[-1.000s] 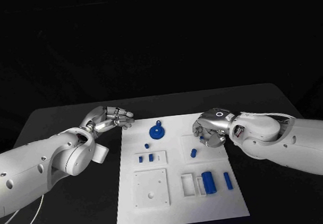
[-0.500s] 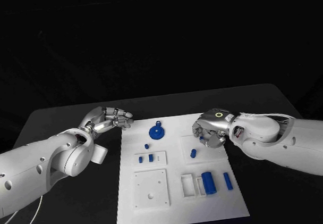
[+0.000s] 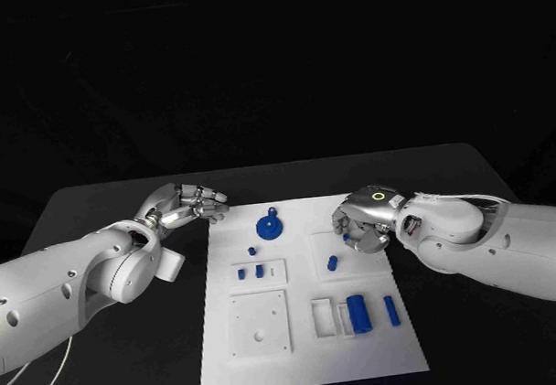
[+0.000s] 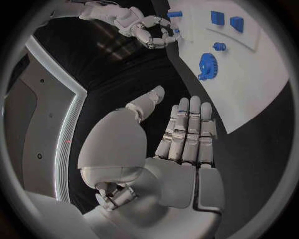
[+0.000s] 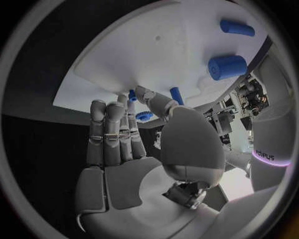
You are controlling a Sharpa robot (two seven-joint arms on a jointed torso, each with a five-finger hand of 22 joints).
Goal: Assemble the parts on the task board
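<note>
The white task board (image 3: 307, 355) lies in the middle of the table. My right hand (image 3: 361, 223) hovers over its far right part, and thumb and a finger are poised around a small blue part (image 5: 132, 94). My left hand (image 3: 189, 204) hangs just off the board's far left corner, fingers straight and empty, as the left wrist view shows (image 4: 187, 134). A blue gear (image 3: 271, 225) lies at the far end, with a small peg (image 3: 253, 249) and two small blocks (image 3: 252, 271) nearer me. A short blue piece (image 3: 333, 262) sits close to my right hand.
Toward the near end a thick blue cylinder (image 3: 357, 312) rests between a white holder and a slim blue rod (image 3: 391, 310). A white square plate (image 3: 260, 323) with holes sits at the near left. Black table (image 3: 136, 371) borders the board on both sides.
</note>
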